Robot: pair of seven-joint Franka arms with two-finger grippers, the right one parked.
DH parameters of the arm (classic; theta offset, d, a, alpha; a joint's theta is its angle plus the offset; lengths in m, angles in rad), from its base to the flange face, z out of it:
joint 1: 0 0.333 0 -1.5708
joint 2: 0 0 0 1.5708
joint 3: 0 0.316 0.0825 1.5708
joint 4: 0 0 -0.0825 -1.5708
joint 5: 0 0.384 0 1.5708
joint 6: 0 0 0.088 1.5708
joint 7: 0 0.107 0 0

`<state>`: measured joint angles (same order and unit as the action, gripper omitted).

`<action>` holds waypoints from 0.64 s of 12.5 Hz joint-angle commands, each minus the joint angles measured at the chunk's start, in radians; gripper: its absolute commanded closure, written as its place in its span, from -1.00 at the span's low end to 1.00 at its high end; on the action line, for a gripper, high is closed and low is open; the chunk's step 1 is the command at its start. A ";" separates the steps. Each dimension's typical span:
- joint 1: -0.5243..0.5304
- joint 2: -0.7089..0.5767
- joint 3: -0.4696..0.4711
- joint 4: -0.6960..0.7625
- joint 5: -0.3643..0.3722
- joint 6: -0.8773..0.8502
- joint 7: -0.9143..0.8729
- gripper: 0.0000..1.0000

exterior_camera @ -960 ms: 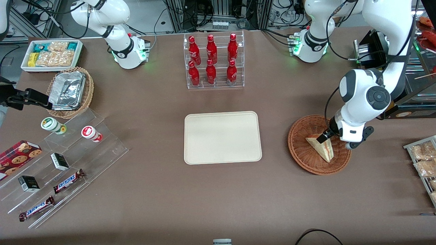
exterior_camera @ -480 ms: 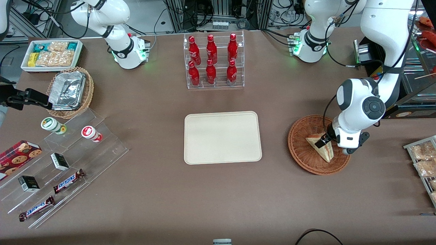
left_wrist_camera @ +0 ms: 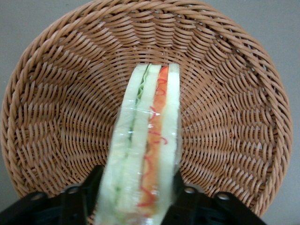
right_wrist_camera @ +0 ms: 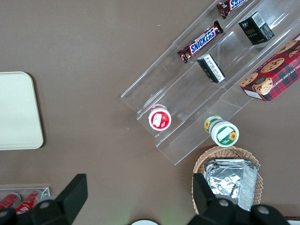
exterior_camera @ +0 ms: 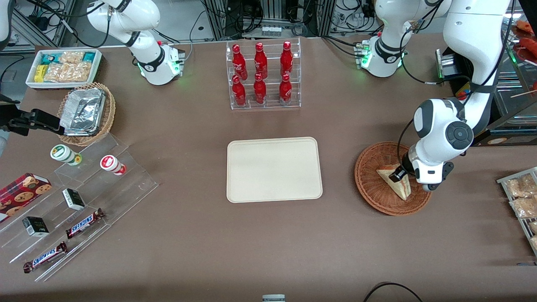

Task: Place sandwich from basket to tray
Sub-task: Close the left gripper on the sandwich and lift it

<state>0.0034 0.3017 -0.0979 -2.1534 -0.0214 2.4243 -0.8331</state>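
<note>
The sandwich (exterior_camera: 400, 188), a white bread wedge with red, orange and green filling, stands on edge in the reddish-brown wicker basket (exterior_camera: 369, 184) toward the working arm's end of the table. My left gripper (exterior_camera: 397, 174) is down in the basket, its fingers against both bread faces. The left wrist view shows the sandwich (left_wrist_camera: 150, 131) between the black fingers (left_wrist_camera: 91, 185) of the gripper (left_wrist_camera: 138, 190), with the basket (left_wrist_camera: 61, 117) weave around it. The sandwich still rests in the basket. The cream tray (exterior_camera: 275, 170) lies empty at mid-table, beside the basket.
A clear rack of red bottles (exterior_camera: 263, 75) stands farther from the front camera than the tray. A wire rack of snack packets (exterior_camera: 520, 197) sits at the table edge near the basket. Clear snack steps (exterior_camera: 84, 197) lie toward the parked arm's end.
My left gripper has come down and shifted slightly toward the tray, settling around the sandwich's upper end. The sandwich has stayed in the basket.
</note>
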 commanded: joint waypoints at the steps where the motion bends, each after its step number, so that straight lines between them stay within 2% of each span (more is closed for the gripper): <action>1: 0.001 -0.027 -0.002 0.017 -0.015 -0.017 -0.011 1.00; 3: 0.001 -0.041 -0.002 0.099 -0.008 -0.190 0.015 1.00; 5: -0.014 -0.029 -0.008 0.258 -0.005 -0.406 0.060 1.00; 8: -0.094 -0.009 -0.011 0.349 -0.002 -0.475 0.165 1.00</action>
<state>-0.0343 0.2698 -0.1135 -1.8523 -0.0216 1.9866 -0.7293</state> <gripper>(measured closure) 0.846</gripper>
